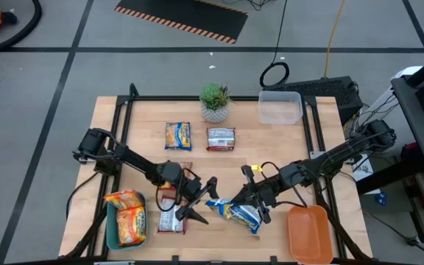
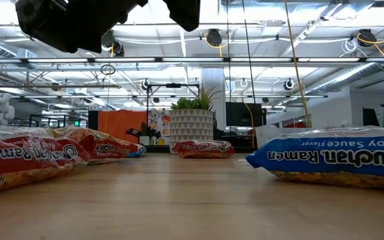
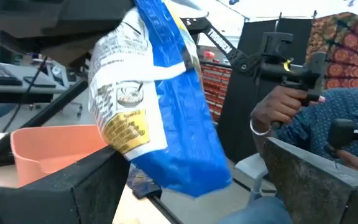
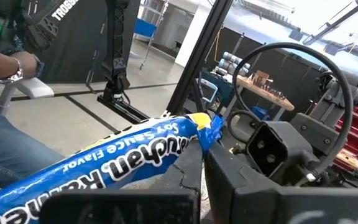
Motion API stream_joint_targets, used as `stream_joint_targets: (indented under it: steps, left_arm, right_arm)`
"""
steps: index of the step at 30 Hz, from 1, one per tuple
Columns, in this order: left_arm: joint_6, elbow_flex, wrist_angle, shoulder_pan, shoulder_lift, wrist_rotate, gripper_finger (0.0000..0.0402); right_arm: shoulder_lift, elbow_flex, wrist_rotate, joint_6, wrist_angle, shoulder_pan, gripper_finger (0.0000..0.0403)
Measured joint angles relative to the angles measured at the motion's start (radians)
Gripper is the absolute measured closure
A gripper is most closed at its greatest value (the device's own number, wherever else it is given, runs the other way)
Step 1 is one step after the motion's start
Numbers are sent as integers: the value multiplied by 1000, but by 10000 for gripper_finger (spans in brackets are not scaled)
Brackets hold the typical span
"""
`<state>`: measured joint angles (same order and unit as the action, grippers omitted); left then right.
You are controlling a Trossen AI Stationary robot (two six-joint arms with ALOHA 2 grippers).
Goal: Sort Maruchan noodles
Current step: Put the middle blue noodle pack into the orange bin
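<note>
A blue-and-white noodle packet is at the table's near middle, with my right gripper shut on it. My left gripper is open just to its left. Its fingers stand either side of the packet's free end without touching it. A dark red packet lies flat under my left arm. Two orange packets lie in the teal tray. Farther back, a yellow packet and a dark red one lie flat on the table. My right gripper pinches the blue packet's crimped short end between its two fingers. The fingers come about level from the table's right. The packet reaches out past the fingertips toward my left gripper. Its underside is well above the tabletop.
An orange tray stands at the near right and a clear tub at the far right. A potted plant stands at the far middle. A seated person's hand on a handle shows beyond the table.
</note>
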<state>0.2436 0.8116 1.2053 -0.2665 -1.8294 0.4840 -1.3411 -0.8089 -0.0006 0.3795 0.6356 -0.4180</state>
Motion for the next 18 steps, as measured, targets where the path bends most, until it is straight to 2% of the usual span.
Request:
stream_joint_targets:
  steps: [6, 10, 18]
  left_arm:
    - [0, 0, 1, 0, 0, -126, 37]
    - [-11, 2, -8, 0, 1, -153, 43]
    - [-52, 2, -18, 0, 1, -152, 131]
  right_arm:
    - [0, 0, 3, 0, -3, 0, 403]
    - [0, 0, 3, 0, -4, 0, 403]
    - [0, 0, 3, 0, -3, 0, 403]
